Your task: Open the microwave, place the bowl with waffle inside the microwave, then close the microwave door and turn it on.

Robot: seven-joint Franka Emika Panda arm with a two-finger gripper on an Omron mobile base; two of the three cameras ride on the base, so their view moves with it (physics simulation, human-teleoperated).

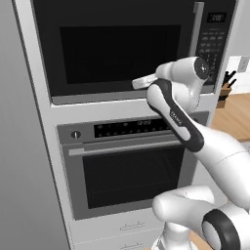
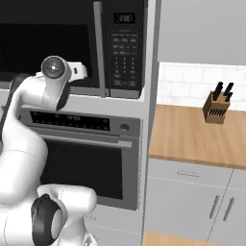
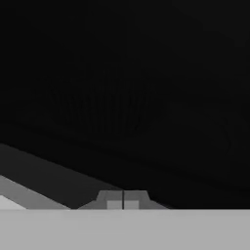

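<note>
- Here the microwave [image 1: 122, 49] sits built into a white cabinet column, directly above the steel-fronted oven [image 1: 132, 166]; its wide front runs horizontally across the top of both base views.
- The microwave door [image 1: 117, 46] is shut flat, its dark window facing out toward the robot, long axis horizontal.
- The silver handle [image 2: 99, 48] stands vertical at the door's 3 o'clock edge, just beside the keypad [image 2: 125, 53].
- The keypad panel carries a small display at 12 o'clock and rows of buttons below; the digits and button labels are too blurred to read.
- The end effector [image 3: 123, 200] is clenched, fingertips pressed together with nothing between them, right up against the lower part of the dark door.
- In the left base view the white hand [image 1: 144, 82] points toward 9 o'clock across the door's lower edge.
- The oven's control strip shows light markings, unreadable.
- On the wooden surface [image 2: 192, 134] at 3 o'clock of the cabinet stands a knife block [image 2: 216, 108] against the white tiled wall.
</note>
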